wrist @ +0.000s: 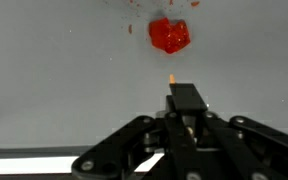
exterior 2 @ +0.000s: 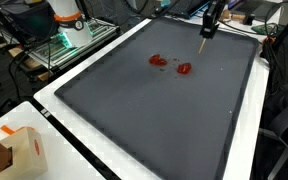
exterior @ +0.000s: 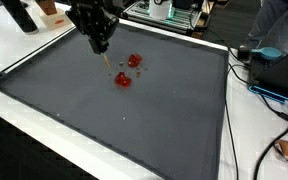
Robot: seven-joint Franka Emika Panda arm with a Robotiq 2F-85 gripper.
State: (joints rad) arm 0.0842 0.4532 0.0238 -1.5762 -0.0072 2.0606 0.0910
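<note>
My gripper is shut on a thin stick with an orange tip that points down toward a dark grey mat. In both exterior views the gripper hovers above the mat's far part, and the stick's tip hangs well above the surface. Red blobs lie on the mat. In the wrist view one red blob sits just ahead of the tip, with small red specks around it.
The mat lies on a white table. A cardboard box stands at the table's near corner. Cables and a blue object lie beside the mat. Equipment racks stand behind.
</note>
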